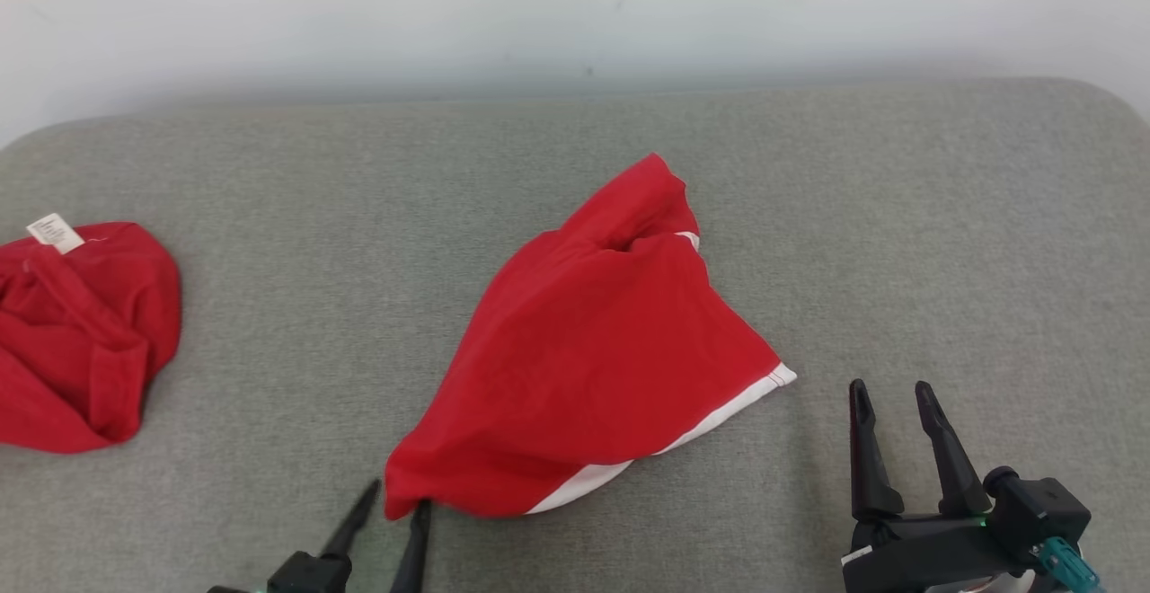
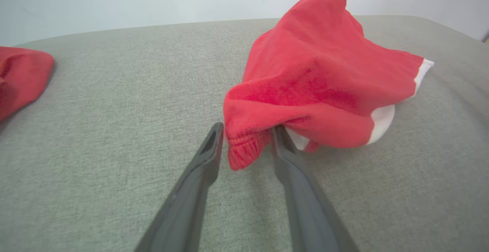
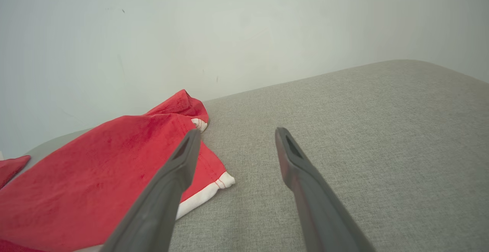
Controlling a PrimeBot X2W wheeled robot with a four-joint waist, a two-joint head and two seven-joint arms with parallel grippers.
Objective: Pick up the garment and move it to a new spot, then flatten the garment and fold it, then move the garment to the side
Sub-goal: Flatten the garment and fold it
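Two red clothes lie on the gray cushion [image 1: 269,216]. The garment [image 1: 593,359] sits crumpled in the middle, and the other cloth [image 1: 81,332] is far left. The garment's near left corner lies between the fingers of the left pincer [image 1: 397,496], which is parted and not squeezing, so I think this is its new spot. The right pincer [image 1: 892,391] hangs wide open and empty near the white hem [image 1: 719,418], maybe to help flatten.

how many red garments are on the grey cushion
2. A red cloth garment with white trim lies midway on the grey fabric cushion. A crumpled red cloth garment with a white tag sits at its left edge, partly out of frame.
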